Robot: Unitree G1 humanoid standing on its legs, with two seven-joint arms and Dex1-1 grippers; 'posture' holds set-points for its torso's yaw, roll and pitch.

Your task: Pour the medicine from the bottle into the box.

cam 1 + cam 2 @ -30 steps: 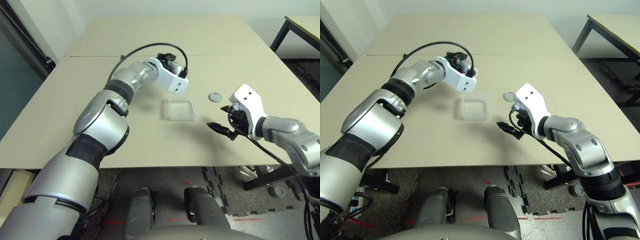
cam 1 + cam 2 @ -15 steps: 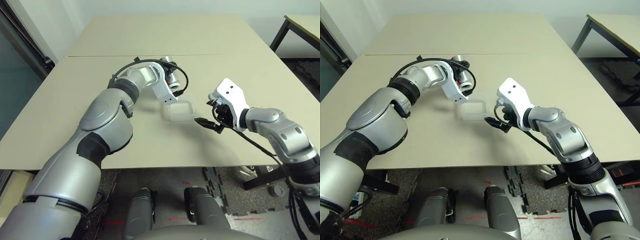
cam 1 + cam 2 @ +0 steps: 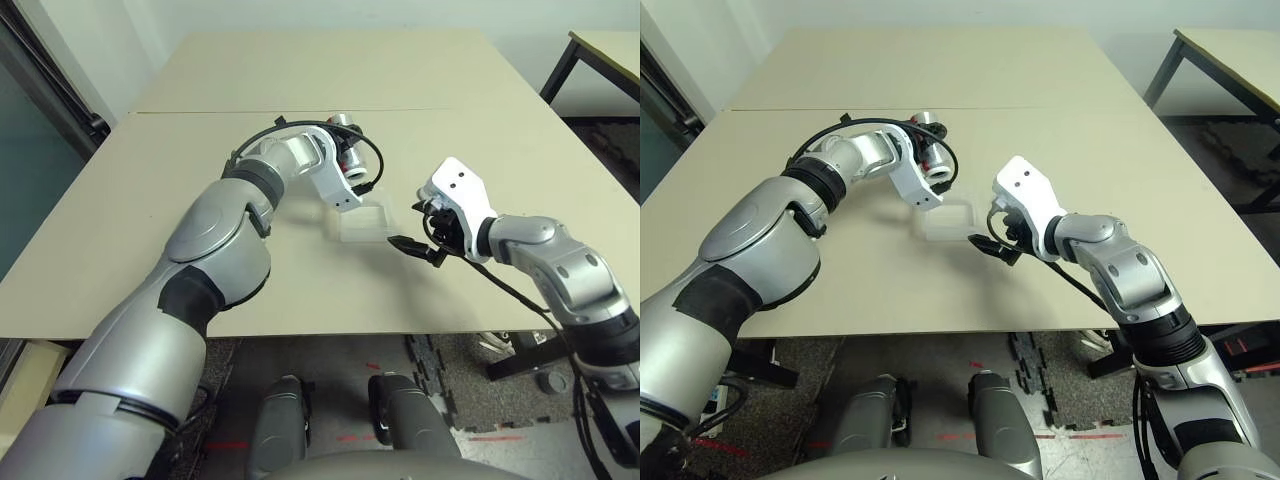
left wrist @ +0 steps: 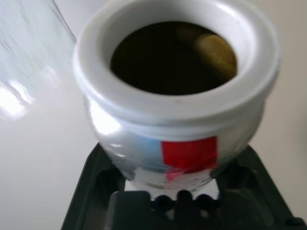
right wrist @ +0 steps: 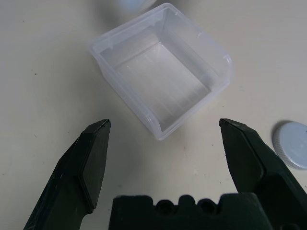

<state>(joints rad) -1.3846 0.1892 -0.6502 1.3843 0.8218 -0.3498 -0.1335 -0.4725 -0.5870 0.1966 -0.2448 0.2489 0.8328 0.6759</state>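
— Beige tabletop [image 3: 470, 70] fills the scene; what sits nearest the robot?

— Right hand [image 5: 165, 165], black fingers spread wide and holding nothing, low over the surface just short of the box [image 5: 160, 67]. That box is clear plastic, shallow, roughly square, and looks empty.

— And beyond it?

— Left hand [image 3: 933, 172], clamped tight on the bottle [image 4: 175, 91], hangs at the box's far edge. It's a silver-grey bottle with a red stripe and a thick white rim, uncapped, tipped over so its mouth faces the wrist camera. One brownish pill [image 4: 216, 50] lies inside against the wall.

— Anything else around?

— A round grey cap [image 5: 292, 143] lying flat beside the box, apart from it.
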